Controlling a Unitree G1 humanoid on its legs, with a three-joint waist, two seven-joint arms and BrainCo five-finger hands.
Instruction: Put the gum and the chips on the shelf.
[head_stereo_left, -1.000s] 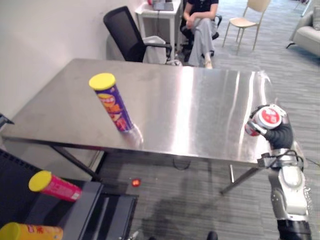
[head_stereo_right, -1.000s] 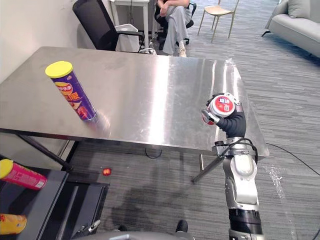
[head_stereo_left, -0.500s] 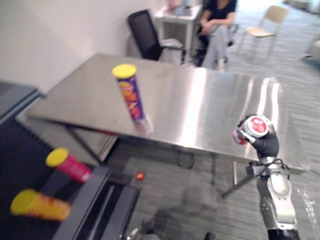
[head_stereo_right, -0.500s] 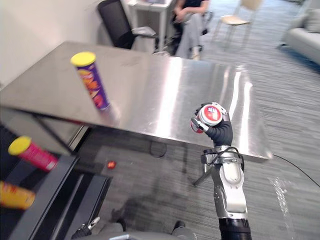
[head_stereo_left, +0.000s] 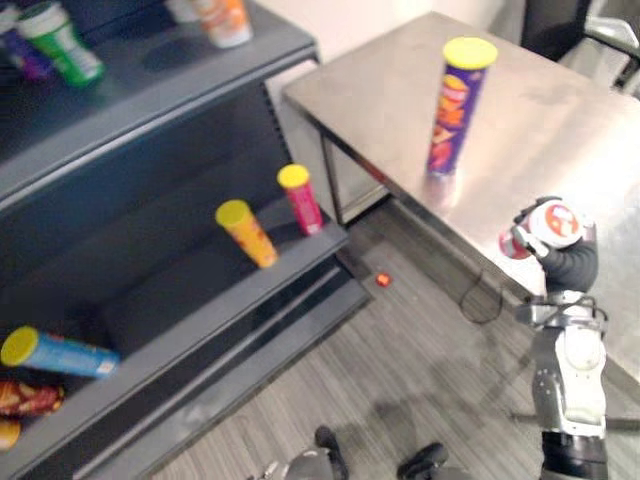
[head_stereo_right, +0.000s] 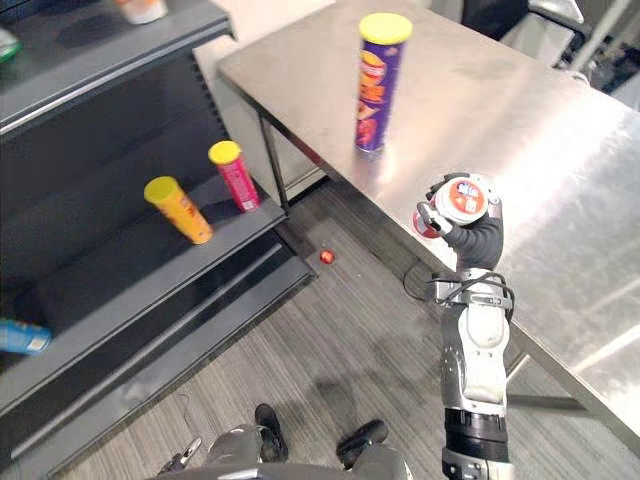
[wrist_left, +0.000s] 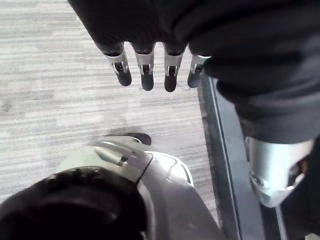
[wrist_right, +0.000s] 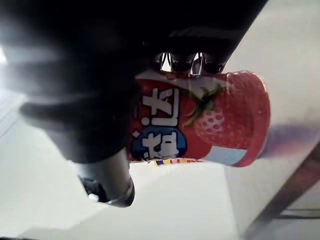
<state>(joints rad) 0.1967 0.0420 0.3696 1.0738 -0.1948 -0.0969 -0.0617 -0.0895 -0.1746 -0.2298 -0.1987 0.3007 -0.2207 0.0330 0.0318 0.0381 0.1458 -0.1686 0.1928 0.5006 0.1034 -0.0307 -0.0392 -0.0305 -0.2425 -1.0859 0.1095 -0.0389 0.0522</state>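
A red gum jar (head_stereo_right: 458, 200) with a white lid and a strawberry label (wrist_right: 210, 120) sits in my right hand (head_stereo_right: 478, 238), whose fingers curl round it. The hand holds it in the air just off the near edge of the steel table (head_stereo_right: 500, 110). The chips, a purple tube with a yellow lid (head_stereo_left: 452, 105), stand upright on the table near its corner closest to the shelf. A dark shelf unit (head_stereo_left: 150, 90) stands to the left. My left hand (wrist_left: 146, 75) hangs over the floor with straight fingers, holding nothing.
The middle shelf board (head_stereo_left: 200, 290) carries an orange tube (head_stereo_left: 246, 232) and a pink tube (head_stereo_left: 300, 198), both yellow-lidded, plus a blue tube (head_stereo_left: 55, 352) standing upright. A green jar (head_stereo_left: 60, 40) and an orange can (head_stereo_left: 222, 18) stand on top. A small red object (head_stereo_left: 383, 280) lies on the floor.
The camera has swung left, so the shelf now takes up the left half. My right hand still holds the gum jar. The chips tube has not moved on the table.
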